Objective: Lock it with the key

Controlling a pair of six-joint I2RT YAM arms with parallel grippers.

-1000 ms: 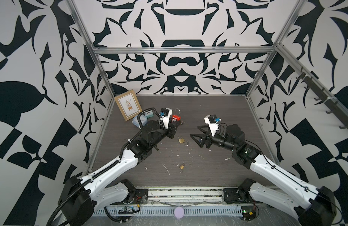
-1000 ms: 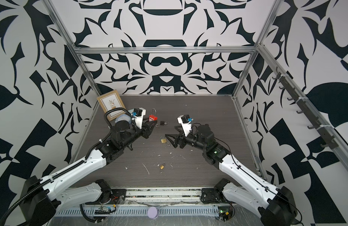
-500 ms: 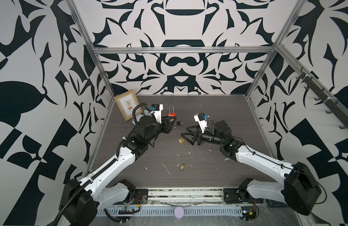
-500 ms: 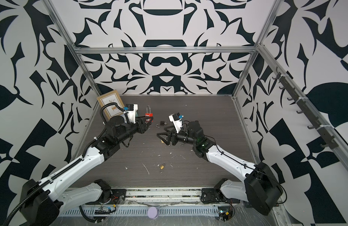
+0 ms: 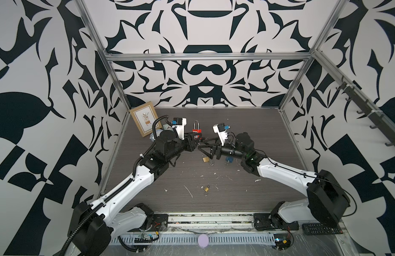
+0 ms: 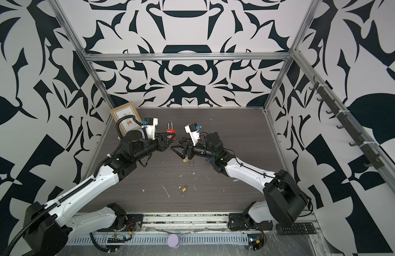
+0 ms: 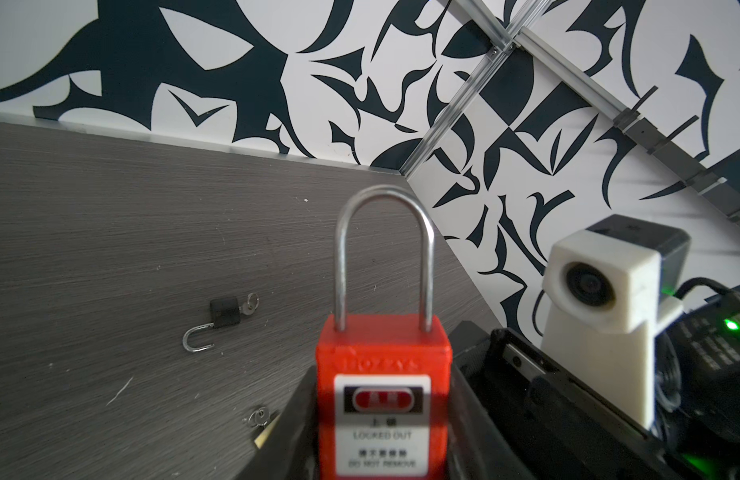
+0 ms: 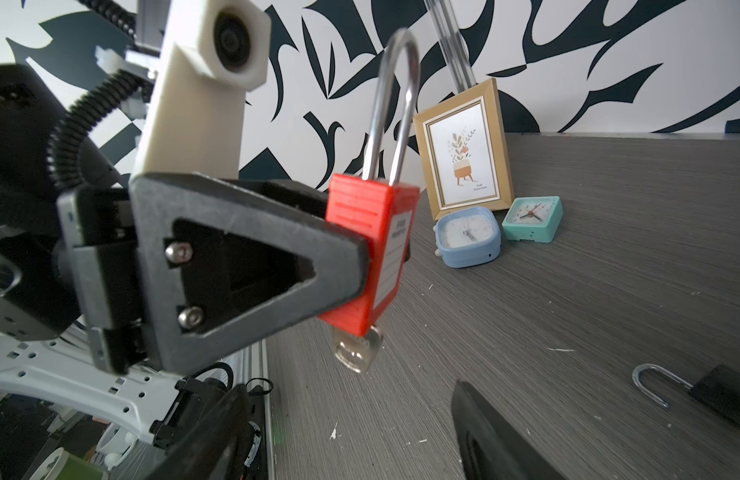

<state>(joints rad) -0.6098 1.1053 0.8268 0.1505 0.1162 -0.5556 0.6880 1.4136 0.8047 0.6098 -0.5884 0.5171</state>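
Two robot arms meet over the middle of the dark tabletop. Far to the left, a picture frame leans on the wall. A blue clock and a green clock sit right by it.

Next comes the left hand. It is clamped on the red padlock and holds it up in the air, off the tabletop. The padlock stands upright, with its silver loop on top. Both ends of the loop go into the red body. A silver key sticks out of the bottom of the padlock.

A black padlock lies flat on the tabletop with its loop swung open and a key in it.

Just to the right is the right hand. Its two fingers are spread wide and nothing is between them. They point at the red padlock from very near, but I cannot tell if they touch it.

Under this hand a small gold padlock lies on the tabletop. A small blue padlock lies under the right arm. Another gold padlock lies nearer the front. A black remote lies at the front right corner.
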